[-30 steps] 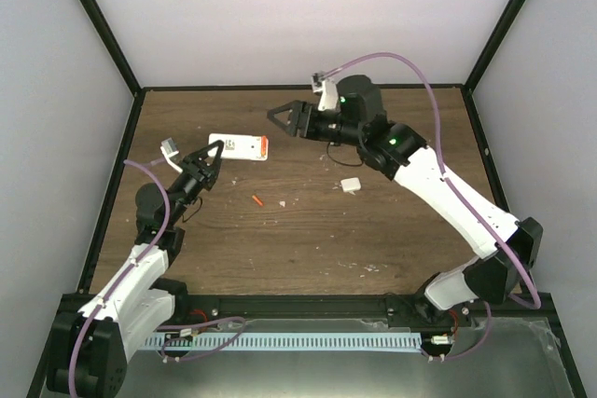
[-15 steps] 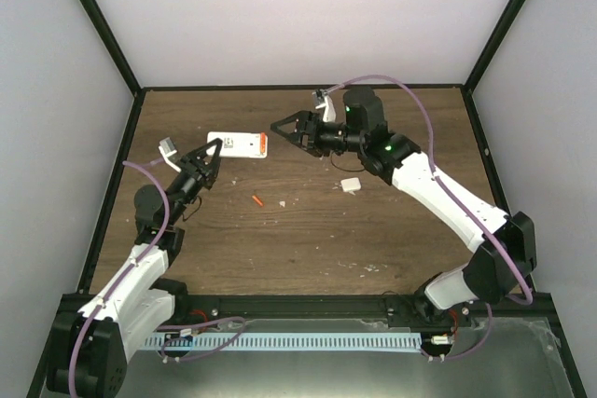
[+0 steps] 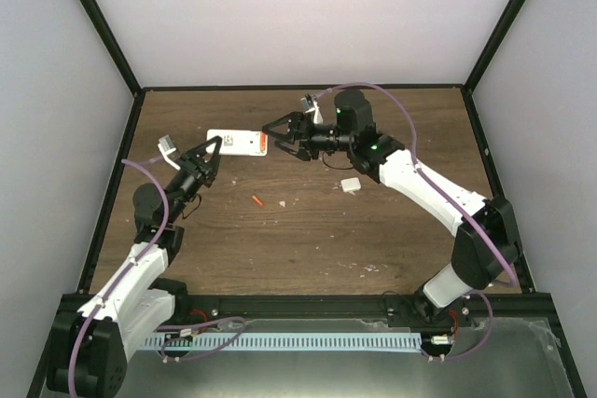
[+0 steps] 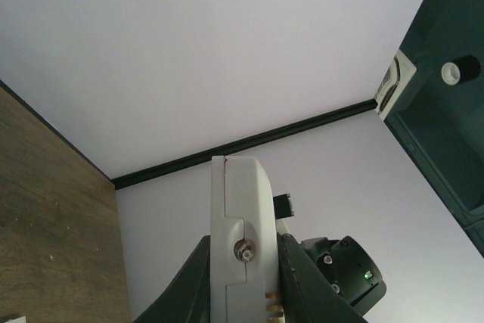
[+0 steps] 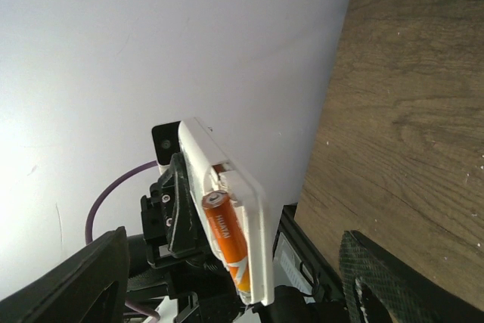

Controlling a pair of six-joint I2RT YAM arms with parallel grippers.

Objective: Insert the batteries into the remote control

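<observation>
My left gripper (image 3: 214,152) is shut on the remote control (image 3: 235,143), holding the white body off the table by its flat faces. In the left wrist view the remote control (image 4: 240,217) stands edge-on between the dark fingers. One orange battery (image 5: 228,241) sits in the remote's open compartment (image 5: 243,209) and shows as an orange end (image 3: 264,144) from above. A second battery (image 3: 256,200) lies on the wooden table. My right gripper (image 3: 272,139) is open, with its jaws either side of the remote's orange end. Its fingers (image 5: 83,285) hold nothing.
The small white square cover piece (image 3: 351,185) lies on the table below the right arm. White crumbs (image 3: 284,202) lie just right of the loose battery. Black frame posts and white walls enclose the wooden table (image 3: 308,240).
My right gripper has moved left from the back middle of the table up to the remote's orange end. The left arm and the remote have stayed put.
</observation>
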